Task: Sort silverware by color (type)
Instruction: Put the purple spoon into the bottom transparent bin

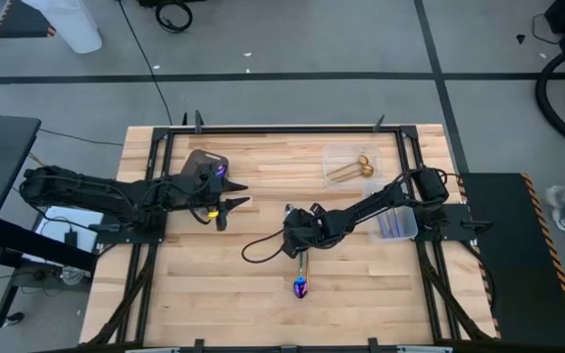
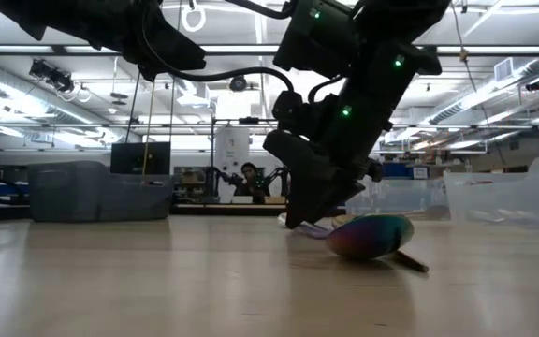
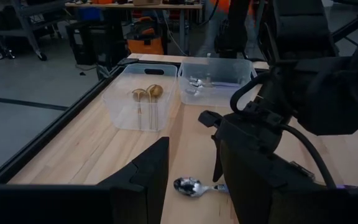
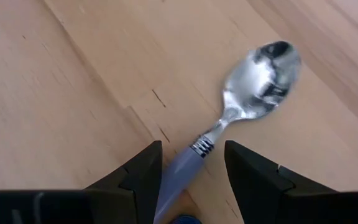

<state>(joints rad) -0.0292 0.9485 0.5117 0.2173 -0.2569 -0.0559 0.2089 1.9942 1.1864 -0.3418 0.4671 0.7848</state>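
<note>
Low over the table, the right gripper (image 4: 191, 171) straddles the silver spoon's (image 4: 253, 84) handle, fingers spread.

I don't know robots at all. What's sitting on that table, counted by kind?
Gold spoons: 2, in one tub
Rainbow spoon: 1, on the bare table
Silver spoon: 1, on the bare table
Clear tubs: 2
Dark tray: 1
Total: 7. Spoons in the other tub and on the tray are too unclear to count.
</note>
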